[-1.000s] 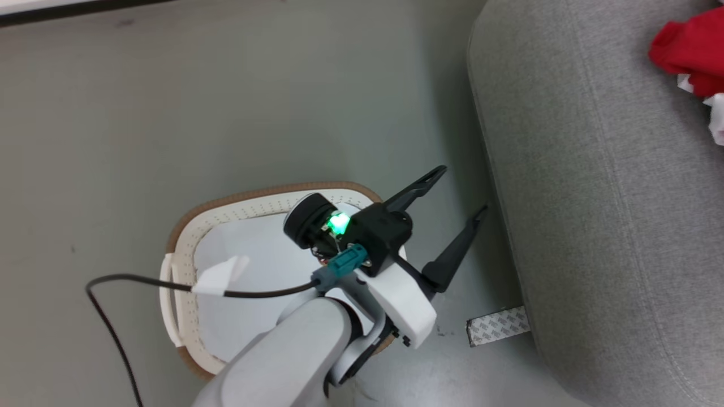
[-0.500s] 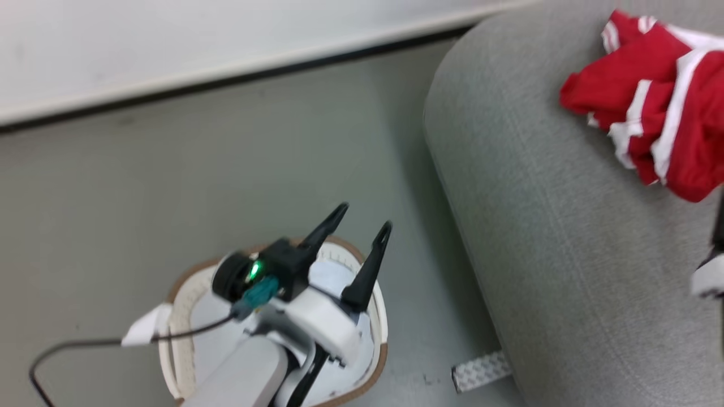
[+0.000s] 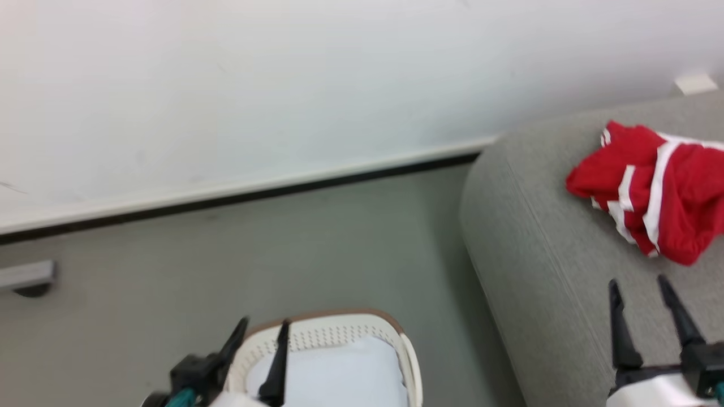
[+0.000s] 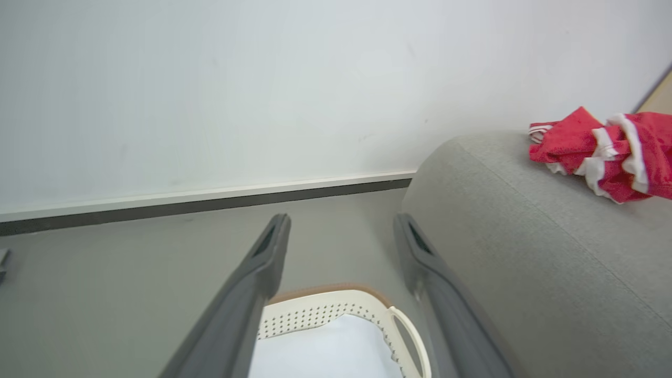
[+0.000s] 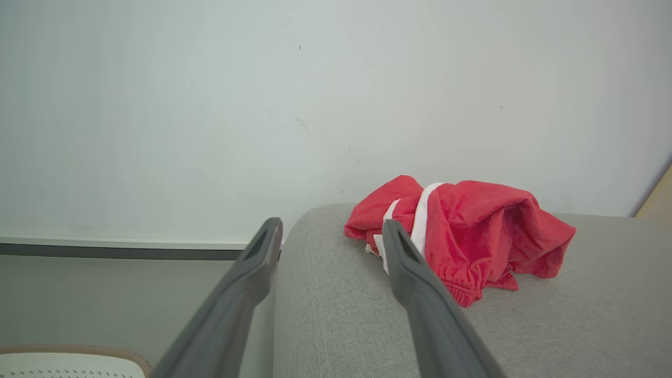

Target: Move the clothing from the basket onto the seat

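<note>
Though in a heap on the seat, red white-striped clothing; left pincer, right pincer agape.

The head view tilted upward and brought the wall into frame. The left hand swung from pointing toward the seat to pointing toward the wall, at the basket rim. The right hand entered at lower right, fingers spread, above the seat.
</note>
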You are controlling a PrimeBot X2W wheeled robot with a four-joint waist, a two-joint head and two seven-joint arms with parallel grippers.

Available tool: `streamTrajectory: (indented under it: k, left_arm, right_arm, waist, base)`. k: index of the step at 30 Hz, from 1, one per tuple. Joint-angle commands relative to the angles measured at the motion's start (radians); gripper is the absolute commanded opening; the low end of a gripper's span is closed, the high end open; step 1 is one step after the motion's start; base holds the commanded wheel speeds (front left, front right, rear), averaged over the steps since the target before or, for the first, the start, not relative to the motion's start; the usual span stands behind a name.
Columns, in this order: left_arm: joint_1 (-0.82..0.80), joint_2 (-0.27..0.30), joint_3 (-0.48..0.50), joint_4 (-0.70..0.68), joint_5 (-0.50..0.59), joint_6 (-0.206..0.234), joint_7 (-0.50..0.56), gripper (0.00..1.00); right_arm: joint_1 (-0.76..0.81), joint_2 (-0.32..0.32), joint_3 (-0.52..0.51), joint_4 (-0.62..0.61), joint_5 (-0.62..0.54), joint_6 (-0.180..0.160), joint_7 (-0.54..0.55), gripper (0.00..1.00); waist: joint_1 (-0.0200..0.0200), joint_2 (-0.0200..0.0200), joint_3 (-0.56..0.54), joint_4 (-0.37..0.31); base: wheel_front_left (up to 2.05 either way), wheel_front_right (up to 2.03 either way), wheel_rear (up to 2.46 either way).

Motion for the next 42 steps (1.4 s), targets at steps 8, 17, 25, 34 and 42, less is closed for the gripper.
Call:
streamTrajectory:
  k: [8, 17, 25, 34, 42]
  left_arm:
    - [0.171, -0.012, 0.134, -0.046, 0.061, -0.016, -0.007, 1.00]
    - [0.257, -0.076, 0.261, -0.088, 0.159, -0.057, -0.008, 1.00]
    - [0.269, -0.128, 0.341, -0.090, 0.236, -0.088, -0.008, 1.00]
    - [0.273, -0.161, 0.385, -0.087, 0.273, -0.103, -0.007, 0.00]
    - [0.273, -0.170, 0.392, -0.039, 0.205, -0.113, 0.013, 0.00]
  right_arm:
    - [0.103, 0.002, 0.075, -0.034, 0.051, -0.003, 0.001, 1.00]
    - [0.131, 0.003, 0.112, 0.023, 0.070, -0.003, 0.001, 1.00]
    - [0.124, 0.003, 0.136, 0.077, 0.082, -0.003, 0.001, 1.00]
    - [0.116, 0.005, 0.151, 0.092, 0.082, 0.000, 0.000, 0.00]
    - [0.121, 0.010, 0.138, 0.129, 0.154, 0.000, 0.023, 0.00]
  waist:
    - [0.0003, 0.0000, -0.116, 0.103]
    - [0.0003, 0.0000, -0.142, 0.115]
    - [0.0003, 0.0000, -0.145, 0.118]
    - [0.0003, 0.0000, -0.151, 0.128]
    - [0.0003, 0.0000, -0.150, 0.131]
  base:
    - [0.00, 0.00, 0.00]
    - [0.00, 0.00, 0.00]
    - [0.00, 0.00, 0.00]
    - [0.00, 0.00, 0.00]
    - [0.00, 0.00, 0.00]
